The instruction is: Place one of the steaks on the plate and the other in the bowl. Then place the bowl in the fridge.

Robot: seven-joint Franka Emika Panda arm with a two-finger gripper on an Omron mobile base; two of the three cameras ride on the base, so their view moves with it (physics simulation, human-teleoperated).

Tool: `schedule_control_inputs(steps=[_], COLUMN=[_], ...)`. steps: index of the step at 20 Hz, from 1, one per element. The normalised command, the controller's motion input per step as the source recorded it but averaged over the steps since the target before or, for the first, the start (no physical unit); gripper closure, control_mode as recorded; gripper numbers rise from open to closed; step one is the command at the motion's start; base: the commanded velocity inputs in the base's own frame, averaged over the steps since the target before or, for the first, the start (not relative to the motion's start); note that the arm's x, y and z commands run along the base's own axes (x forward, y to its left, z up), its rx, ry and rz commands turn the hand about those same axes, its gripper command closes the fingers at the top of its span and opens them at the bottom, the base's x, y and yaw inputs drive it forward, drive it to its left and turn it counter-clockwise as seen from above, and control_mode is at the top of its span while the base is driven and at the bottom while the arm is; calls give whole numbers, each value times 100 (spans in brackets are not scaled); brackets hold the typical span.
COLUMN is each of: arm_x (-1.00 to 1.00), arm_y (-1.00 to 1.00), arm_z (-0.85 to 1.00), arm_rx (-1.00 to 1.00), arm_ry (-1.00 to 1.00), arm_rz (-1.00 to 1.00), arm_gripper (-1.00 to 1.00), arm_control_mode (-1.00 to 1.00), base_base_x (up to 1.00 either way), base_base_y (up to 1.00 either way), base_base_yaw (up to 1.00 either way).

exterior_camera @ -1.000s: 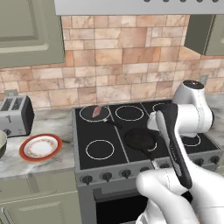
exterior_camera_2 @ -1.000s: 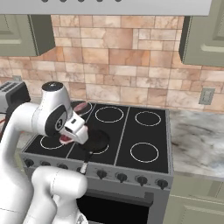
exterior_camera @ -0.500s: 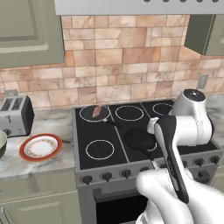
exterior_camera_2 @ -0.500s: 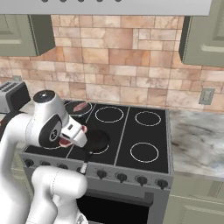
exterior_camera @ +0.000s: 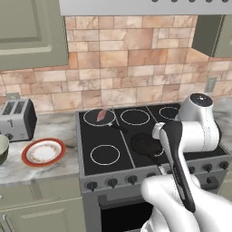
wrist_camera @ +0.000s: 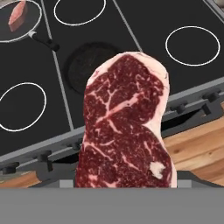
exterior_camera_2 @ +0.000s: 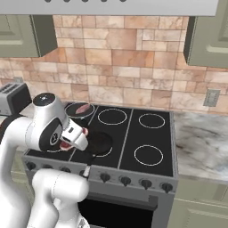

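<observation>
- The hand grips the darker, rounder raw steak, a red slab with white marbling; in the hand view the slab rises from between the fingers, so the jaws stand wide around it.
- The hand hangs above the front of the black glass stove top, near a small dark round pan set on the front middle burner.
- The second, lighter elongated steak lies in a shallow grey pan on the rear left burner.
- The round white plate with a broad orange-red rim rests on the marble tabletop left of the stove, and it carries nothing.
- The pale grey-green ceramic bowl sits at the far left edge, beside a silver two-slot toaster.
- Step in hand, by judgement: carrying the first steak to its container.
- Next move: swing the arm left over the plate or the bowl, lower, then release.
</observation>
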Motion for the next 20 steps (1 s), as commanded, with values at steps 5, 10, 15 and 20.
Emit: schedule_control_inputs(steps=[5, 10, 15, 20], arm_x=[0, 0, 0, 0], arm_y=[0, 0, 0, 0], arm_z=[0, 0, 0, 0], arm_rx=[0, 0, 0, 0], arm_ry=[0, 0, 0, 0], arm_rz=[0, 0, 0, 0], arm_gripper=[100, 100, 100, 100], arm_control_mode=[100, 100, 100, 100], base_base_x=[-5, -10, -10, -4], base_base_y=[54, 67, 78, 83], base_base_yaw=[0, 0, 0, 0])
